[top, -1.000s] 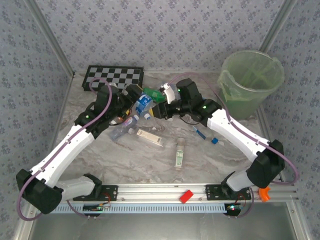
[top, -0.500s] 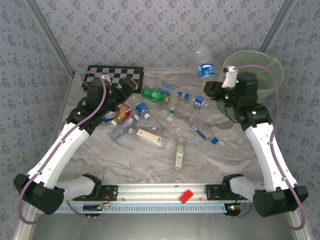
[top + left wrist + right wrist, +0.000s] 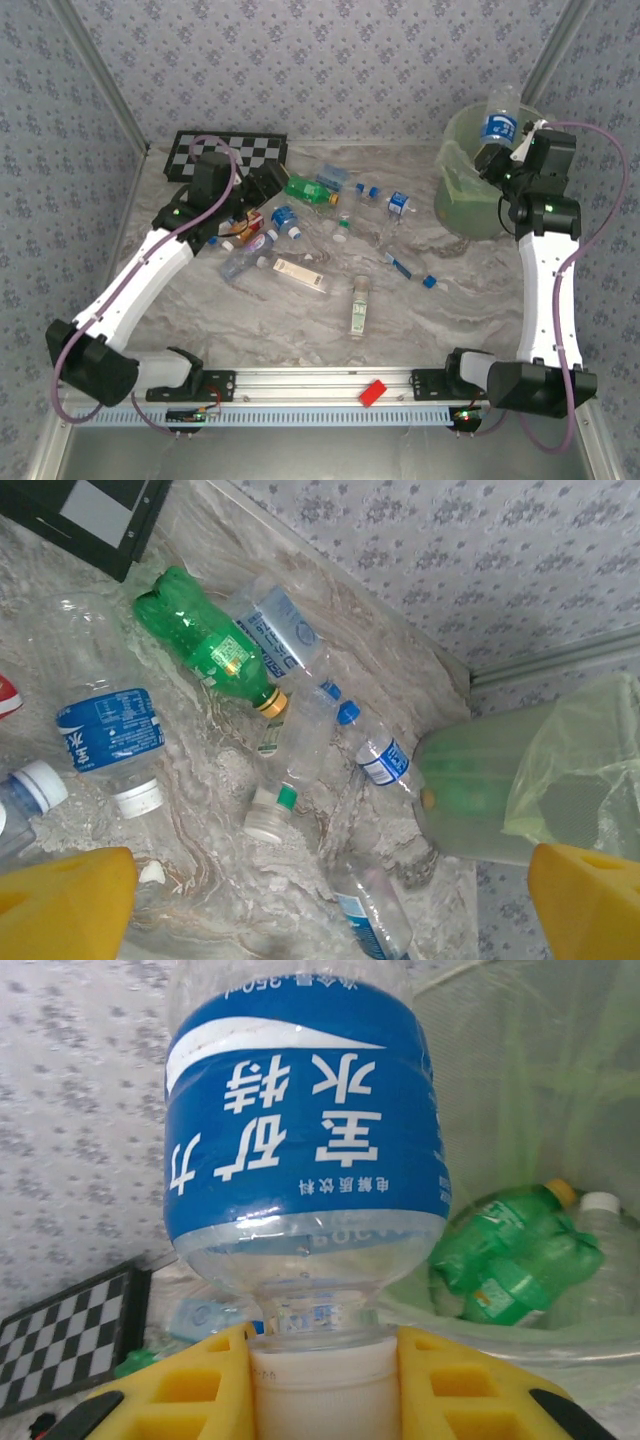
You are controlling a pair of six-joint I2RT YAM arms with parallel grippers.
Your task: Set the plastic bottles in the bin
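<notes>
My right gripper (image 3: pixel 500 153) (image 3: pixel 322 1380) is shut on the white cap of a clear bottle with a blue label (image 3: pixel 498 125) (image 3: pixel 305 1140). It holds that bottle base-up above the near rim of the pale-green bin (image 3: pixel 470 210) (image 3: pixel 520 1090). A green bottle (image 3: pixel 510 1250) and a clear one (image 3: pixel 600 1220) lie inside the bin. My left gripper (image 3: pixel 258 188) (image 3: pixel 325 920) hangs open over the table's left-centre, empty. Below it lie a green bottle (image 3: pixel 205 645) (image 3: pixel 308 190), a blue-labelled bottle (image 3: pixel 110 735) and several more plastic bottles (image 3: pixel 360 308).
A black-and-white chequered board (image 3: pixel 228 152) leans at the back left. A small red block (image 3: pixel 373 391) sits on the front metal rail (image 3: pixel 320 380). Patterned walls close in the back and both sides.
My right arm has swung from the table's middle up and right to the bin, carrying the blue-labelled bottle. My left arm has shifted slightly and stayed open.
</notes>
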